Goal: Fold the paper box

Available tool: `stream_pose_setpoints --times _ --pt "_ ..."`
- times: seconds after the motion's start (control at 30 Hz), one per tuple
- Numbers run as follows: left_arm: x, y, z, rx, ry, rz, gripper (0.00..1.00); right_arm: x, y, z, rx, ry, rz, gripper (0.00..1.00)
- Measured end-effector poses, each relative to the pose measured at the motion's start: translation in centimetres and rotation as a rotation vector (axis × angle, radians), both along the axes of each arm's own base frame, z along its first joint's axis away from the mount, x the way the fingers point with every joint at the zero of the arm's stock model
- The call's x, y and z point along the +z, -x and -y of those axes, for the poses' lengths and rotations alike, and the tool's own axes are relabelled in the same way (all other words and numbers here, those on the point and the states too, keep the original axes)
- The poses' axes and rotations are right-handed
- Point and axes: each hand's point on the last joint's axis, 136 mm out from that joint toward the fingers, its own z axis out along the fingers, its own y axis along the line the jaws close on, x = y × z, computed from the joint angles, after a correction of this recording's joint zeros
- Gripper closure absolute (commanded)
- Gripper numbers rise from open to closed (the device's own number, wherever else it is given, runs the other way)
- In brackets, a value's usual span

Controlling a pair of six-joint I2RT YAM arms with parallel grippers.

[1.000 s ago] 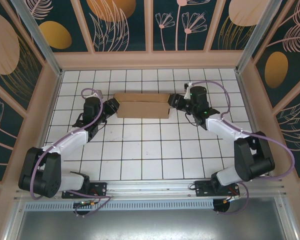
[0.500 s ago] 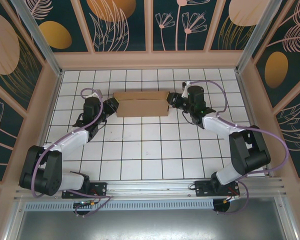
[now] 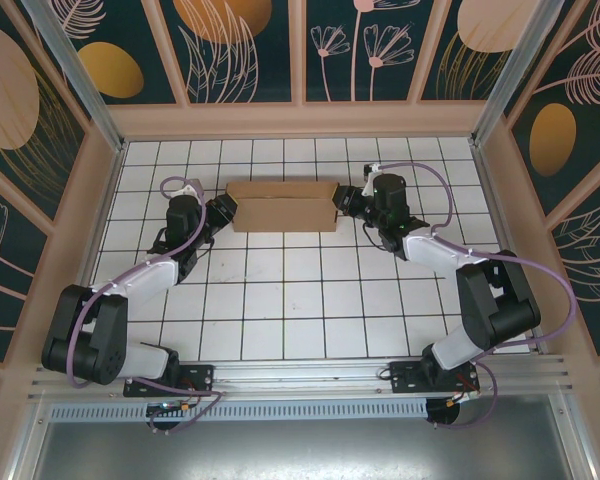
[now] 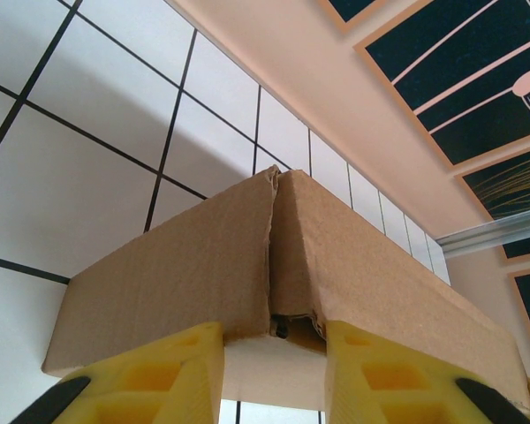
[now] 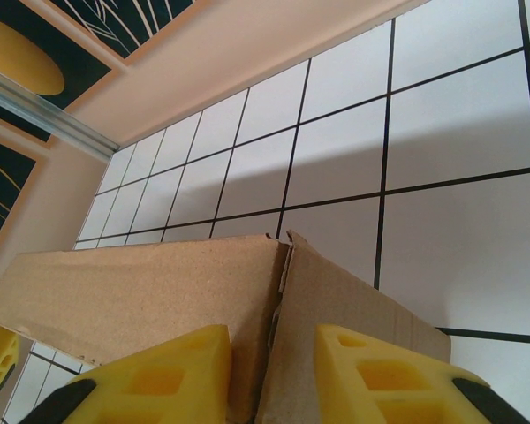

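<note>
The paper box (image 3: 280, 207) is a brown cardboard shape lying across the far half of the white tiled floor, its walls folded up. My left gripper (image 3: 226, 211) holds its left end. In the left wrist view, the yellow fingers (image 4: 163, 375) straddle a corner seam of the box (image 4: 353, 256) and press both walls. My right gripper (image 3: 342, 201) holds the right end. In the right wrist view, the box (image 5: 141, 291) fills the gap between the fingers (image 5: 384, 375), with a corner seam running between them.
The pink back wall (image 3: 300, 120) stands two tiles behind the box, and side walls close the floor left and right. Open tiled floor (image 3: 300, 290) stretches between the box and the arm bases. An aluminium rail (image 3: 300, 385) runs along the near edge.
The right gripper has narrowed onto the box's right end and pushed in to the left. The box has shifted slightly left and toward the back wall. The left arm has barely moved.
</note>
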Motion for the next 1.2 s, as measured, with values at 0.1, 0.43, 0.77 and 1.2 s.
stream_pose_setpoints --times 0.1,0.43,0.77,1.2 --pt "0.0 0.0 0.0 0.0 0.0 0.0 0.69 0.0 0.0 0.0 0.0 0.0 0.0 0.69" --pt "-0.2 -0.4 0.0 0.002 0.011 0.006 0.69 -0.1 -0.1 0.1 -0.009 0.009 0.004 0.7" --pt "-0.3 -0.6 0.1 0.007 0.021 0.008 0.7 0.0 -0.1 0.0 -0.005 0.029 0.02 0.71" --pt "0.3 -1.2 2.0 -0.031 -0.018 0.008 0.76 0.5 -0.6 1.1 0.014 0.038 0.051 0.77"
